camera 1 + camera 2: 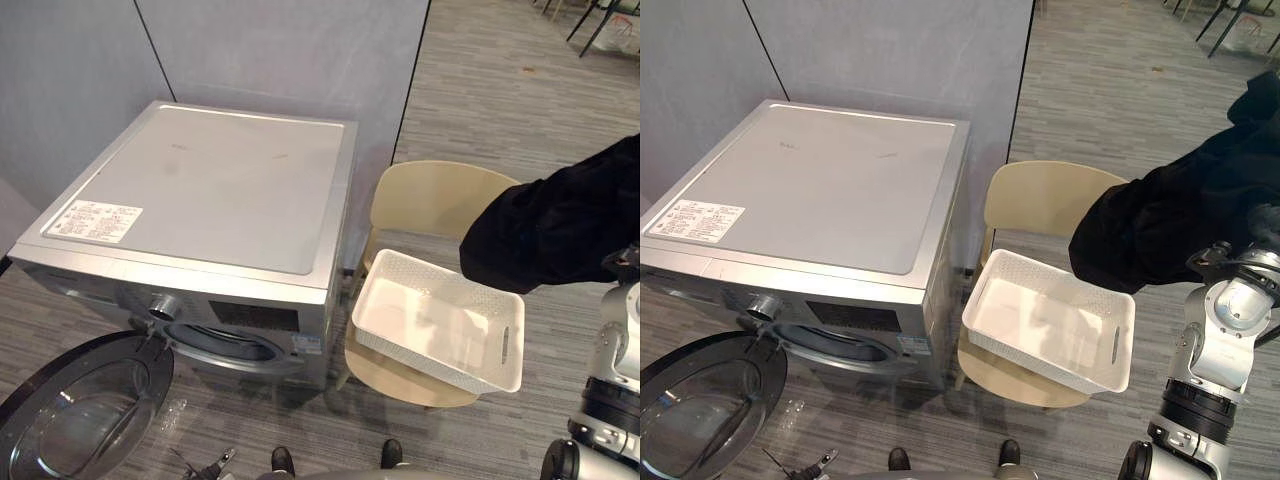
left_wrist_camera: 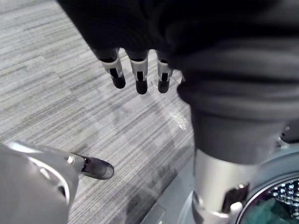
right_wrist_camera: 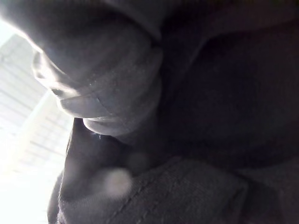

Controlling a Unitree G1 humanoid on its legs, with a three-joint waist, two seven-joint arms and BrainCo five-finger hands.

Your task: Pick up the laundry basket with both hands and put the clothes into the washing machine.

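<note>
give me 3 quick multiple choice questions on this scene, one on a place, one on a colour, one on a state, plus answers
1. Where does the laundry basket stand?
A. on the floor
B. on the beige chair
C. on a shelf

2. What colour is the garment held up at the right?
A. white
B. red
C. black

3. How is the door of the washing machine?
A. swung open
B. closed
C. taken off

Answers:
1 B: the laundry basket rests on the beige chair beside the washing machine.
2 C: the garment is plainly black.
3 A: the round door hangs open to the left of the drum opening.
</note>
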